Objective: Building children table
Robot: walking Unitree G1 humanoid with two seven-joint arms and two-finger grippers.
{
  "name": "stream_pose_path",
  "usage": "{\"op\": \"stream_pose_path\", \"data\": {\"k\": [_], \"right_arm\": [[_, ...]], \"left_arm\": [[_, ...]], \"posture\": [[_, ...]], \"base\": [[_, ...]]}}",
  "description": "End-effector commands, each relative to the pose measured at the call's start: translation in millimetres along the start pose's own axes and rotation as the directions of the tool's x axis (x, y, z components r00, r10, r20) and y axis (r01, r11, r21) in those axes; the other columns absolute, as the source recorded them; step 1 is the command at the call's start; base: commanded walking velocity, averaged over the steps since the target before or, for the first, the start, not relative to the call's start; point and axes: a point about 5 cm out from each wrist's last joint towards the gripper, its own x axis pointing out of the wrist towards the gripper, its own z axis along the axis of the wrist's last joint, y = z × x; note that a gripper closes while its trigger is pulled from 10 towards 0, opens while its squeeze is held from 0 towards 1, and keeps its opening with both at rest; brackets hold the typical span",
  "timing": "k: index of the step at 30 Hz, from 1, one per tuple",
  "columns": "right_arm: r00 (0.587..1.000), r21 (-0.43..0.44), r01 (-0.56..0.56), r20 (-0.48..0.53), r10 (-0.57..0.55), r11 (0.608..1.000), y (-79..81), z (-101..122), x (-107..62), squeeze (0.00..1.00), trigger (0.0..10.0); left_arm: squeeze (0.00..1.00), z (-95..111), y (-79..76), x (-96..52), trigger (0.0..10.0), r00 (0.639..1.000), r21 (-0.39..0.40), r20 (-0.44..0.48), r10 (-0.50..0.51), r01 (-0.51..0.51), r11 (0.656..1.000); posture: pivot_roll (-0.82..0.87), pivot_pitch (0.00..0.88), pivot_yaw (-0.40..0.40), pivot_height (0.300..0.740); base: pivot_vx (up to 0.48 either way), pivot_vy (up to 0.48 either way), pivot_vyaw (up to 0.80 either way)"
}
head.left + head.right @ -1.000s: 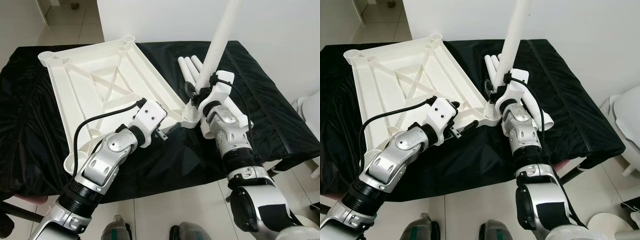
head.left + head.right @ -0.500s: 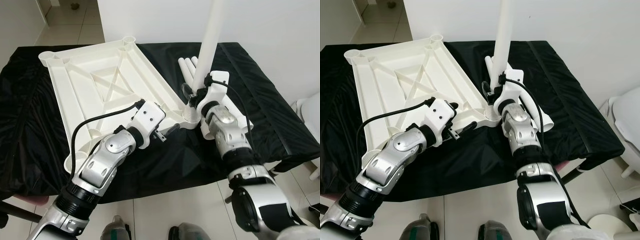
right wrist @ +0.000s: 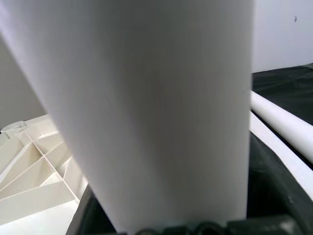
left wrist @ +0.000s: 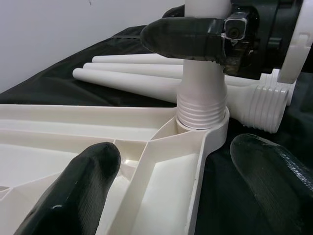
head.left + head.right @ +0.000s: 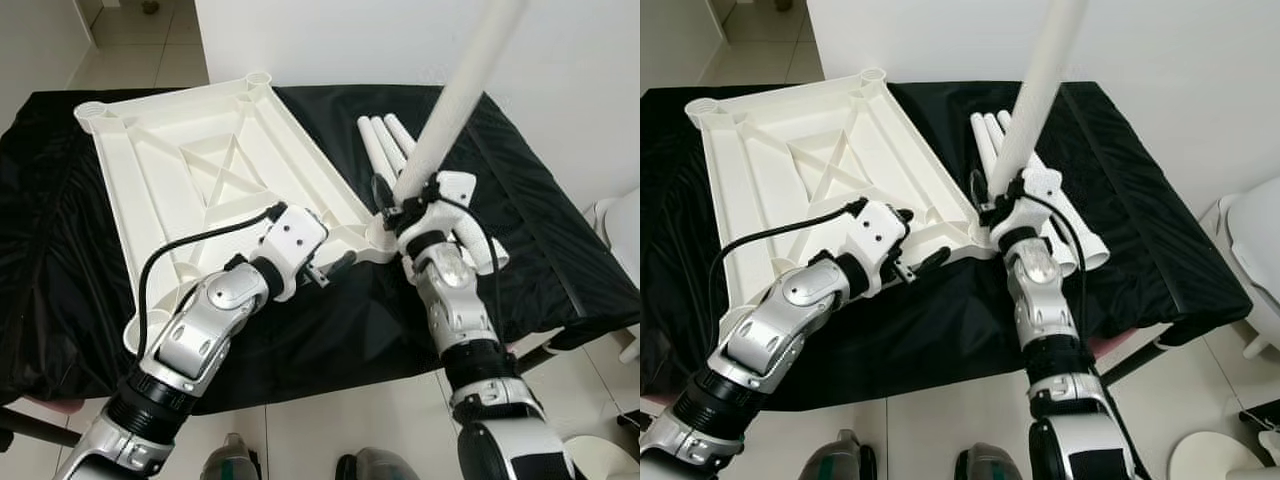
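Right gripper (image 5: 392, 205) clamps the table leg (image 5: 452, 106) — threaded into the tabletop (image 5: 200, 170) corner.

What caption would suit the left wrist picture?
Table leg standing in the tabletop's corner socket, gripped by the right end effector.

White ribbed tabletop (image 5: 200, 170); white legs (image 5: 385, 140); black cloth (image 5: 540, 220); pale tiled floor (image 5: 330, 430)
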Motion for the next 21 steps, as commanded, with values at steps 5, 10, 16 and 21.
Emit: {"op": "stream_pose_path", "data": {"k": [5,10,16,21], "right_arm": [[0.973,0.039,0.042,-0.229,-0.032,0.998,-3.9,-43,-18.6,0.0,10.0],[0.97,0.04,0.033,-0.244,-0.022,0.999,-3.1,-36,-6.6,0.0,10.0],[0.975,0.036,0.004,-0.224,0.004,0.999,0.2,-18,11.5,0.0,10.0],[0.977,0.031,-0.004,-0.214,0.011,1.0,1.6,-16,13.1,0.0,10.0]], "left_arm": [[0.0,2,-7.4,-1.9,10.0,0.994,0.0,0.002,-0.111,0.111,0.994],[0.0,3,-7.6,-1.8,10.0,0.994,-0.002,0.002,-0.112,0.112,0.994],[0.0,3,-7.8,-1.9,10.0,0.994,-0.003,0.003,-0.108,0.108,0.994],[0.0,3,-7.9,-2.3,10.0,0.995,-0.004,0.002,-0.104,0.104,0.995]], "posture": [[0.0,0.022,0.009,0.74],[0.0,0.021,0.009,0.74],[0.01,0.022,0.001,0.74],[0.01,0.023,-0.003,0.74]], "base": [[0.0,0.0,0.0],[0.0,0.0,0.0],[0.0,0.0,0.0],[0.0,0.0,0.0]]}}
